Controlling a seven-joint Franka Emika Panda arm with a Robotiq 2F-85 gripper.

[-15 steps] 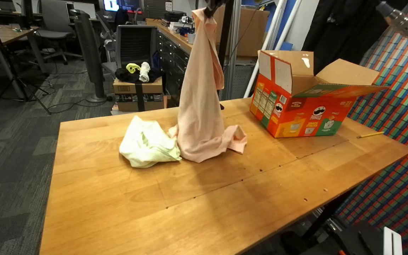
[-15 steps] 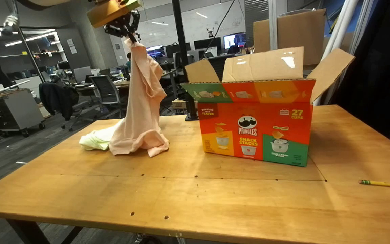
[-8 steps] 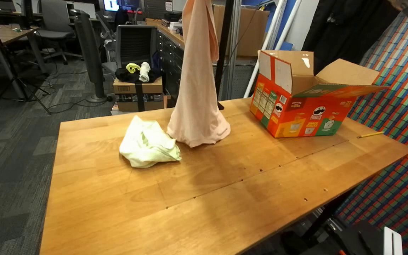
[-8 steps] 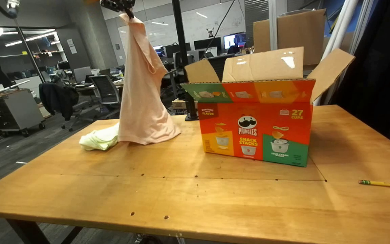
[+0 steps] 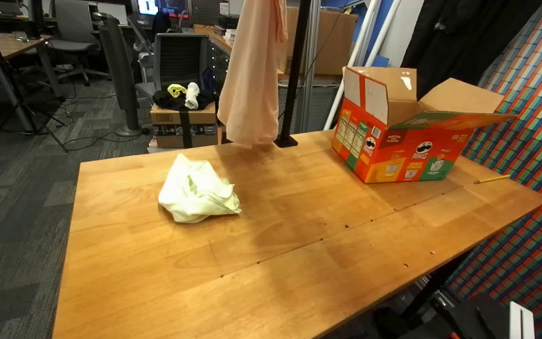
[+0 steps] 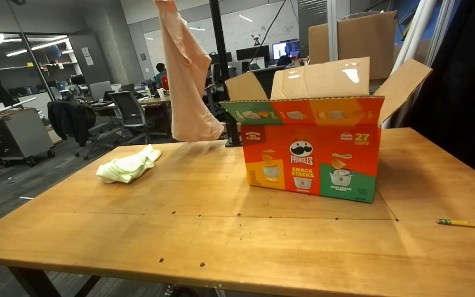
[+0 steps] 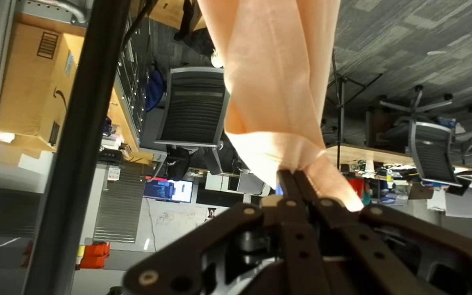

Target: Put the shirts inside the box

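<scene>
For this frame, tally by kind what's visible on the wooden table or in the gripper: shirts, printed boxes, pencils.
Shirts: 2 (peach-pink shirt in the gripper, pale yellow-green shirt on the table)
Printed box: 1
Pencil: 1
Total: 4
The box's inside is mostly hidden, so anything there is uncounted.

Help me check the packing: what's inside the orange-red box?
In an exterior view, only some brown inner wall shows inside the box. Its printed sides and flaps cover the bottom in both exterior views, so I cannot tell whether anything lies there.
</scene>
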